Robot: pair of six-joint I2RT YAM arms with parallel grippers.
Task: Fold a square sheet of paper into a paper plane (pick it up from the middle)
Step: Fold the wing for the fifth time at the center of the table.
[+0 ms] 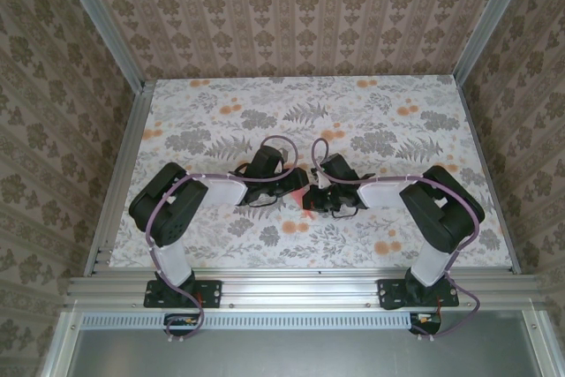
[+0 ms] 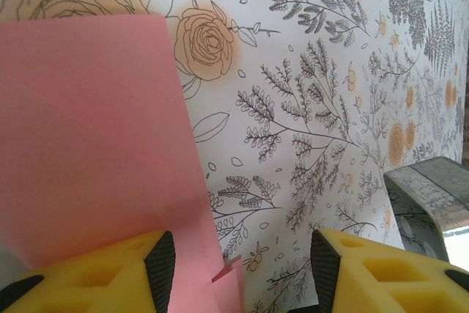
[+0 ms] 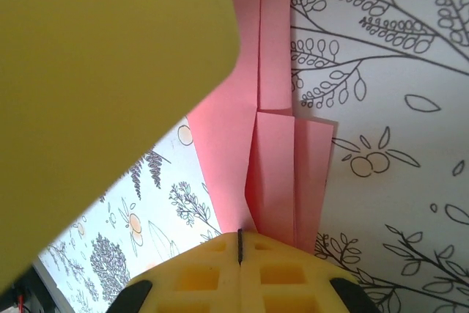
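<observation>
The paper plane (image 3: 278, 174) is salmon-pink paper folded into several long layers, and my right gripper (image 3: 239, 236) is shut on its near end. In the top view the paper (image 1: 301, 190) shows as a small pink patch between the two grippers at the table's middle. My left gripper (image 2: 242, 254) is open. The paper (image 2: 88, 130) rises as a broad pink face along the inner side of its left finger (image 2: 95, 273); the right finger (image 2: 381, 269) is well apart from it. My left gripper (image 1: 290, 184) and right gripper (image 1: 314, 197) nearly meet.
The floral tablecloth (image 1: 353, 121) covers the table, with patterned walls on three sides and a metal rail along the near edge. A yellow finger (image 3: 110, 71) of the left gripper looms close over the right wrist camera. A grey glossy block (image 2: 432, 196) sits at the right edge.
</observation>
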